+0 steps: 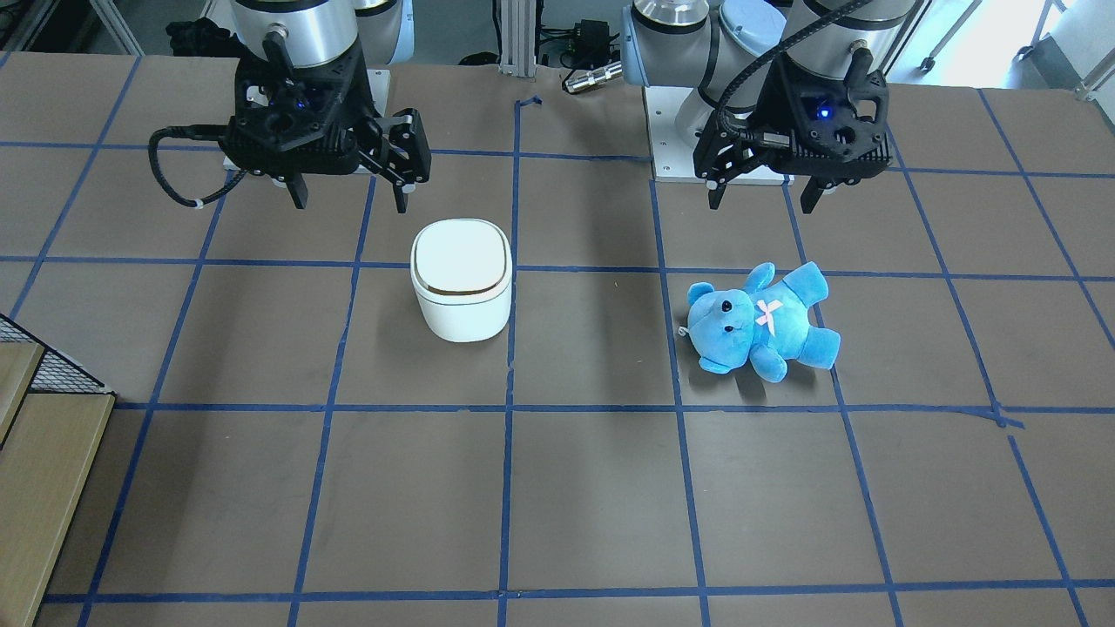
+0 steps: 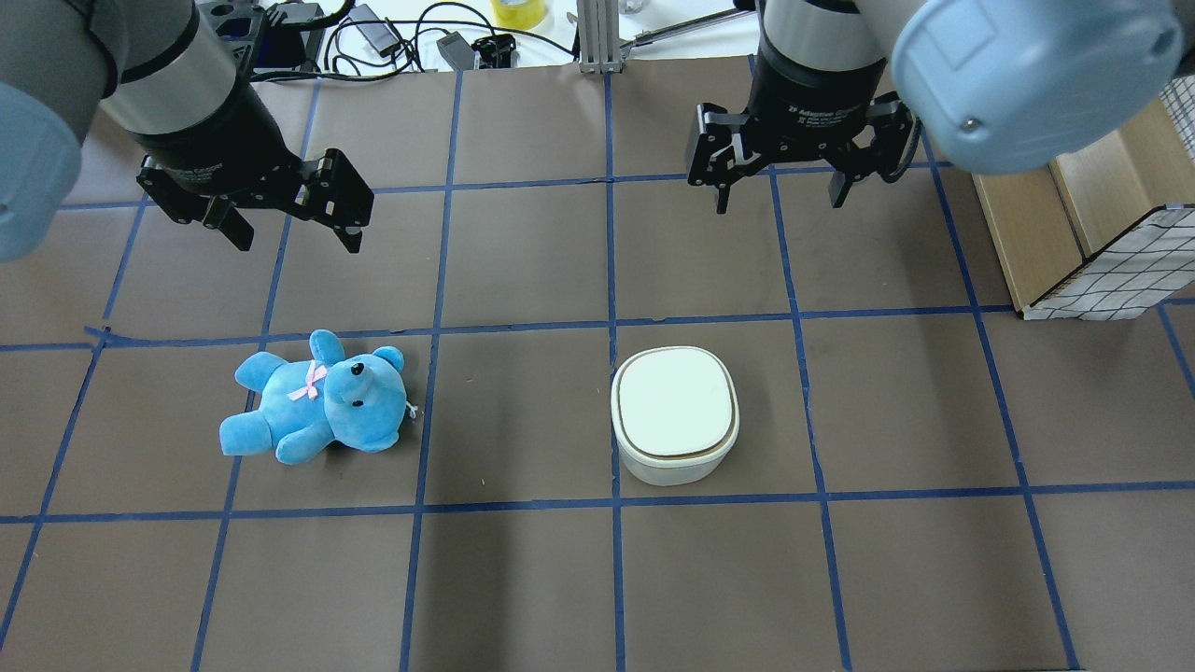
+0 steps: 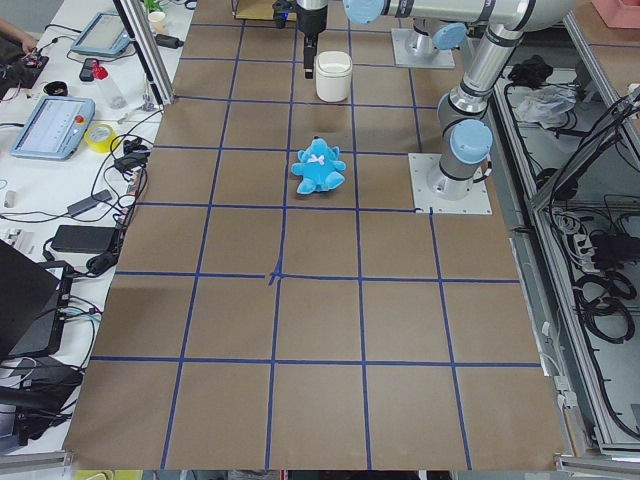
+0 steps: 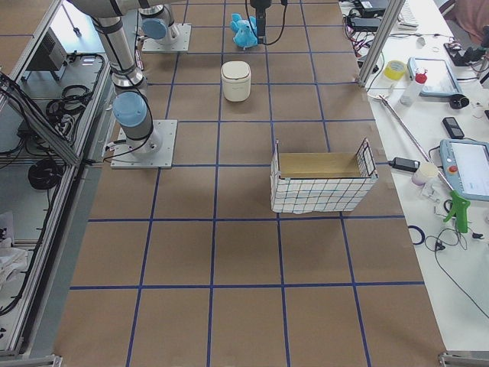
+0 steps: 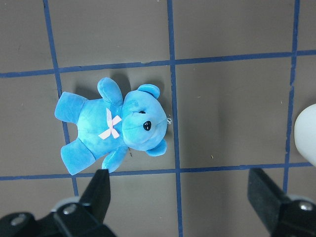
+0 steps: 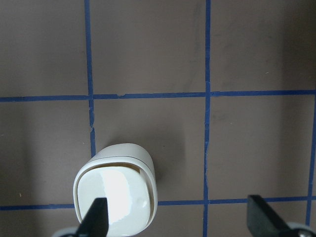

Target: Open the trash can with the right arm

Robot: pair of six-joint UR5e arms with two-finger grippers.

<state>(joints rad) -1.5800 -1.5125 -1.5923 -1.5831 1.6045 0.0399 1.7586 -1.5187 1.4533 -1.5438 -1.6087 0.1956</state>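
brown gridded table (image 2: 523,579), white rounded trash can (image 2: 674,415), lid (image 1: 461,255) shut, right claw (image 2: 780,203) apart

- I see a brown table (image 2: 523,597) marked into squares by blue tape lines.
- The trash can (image 2: 674,415) stands upright on it, lid flat and closed, inside one square and just beside a tape line.
- A blue plush bear (image 2: 317,397) lies face up with a pink bow on its chest, well apart from the can.
- Towards the robot's right end I make out a wire-mesh basket (image 4: 321,195) with a tan lining.
- Two pale base plates (image 4: 164,153) sit flat along the robot's edge.
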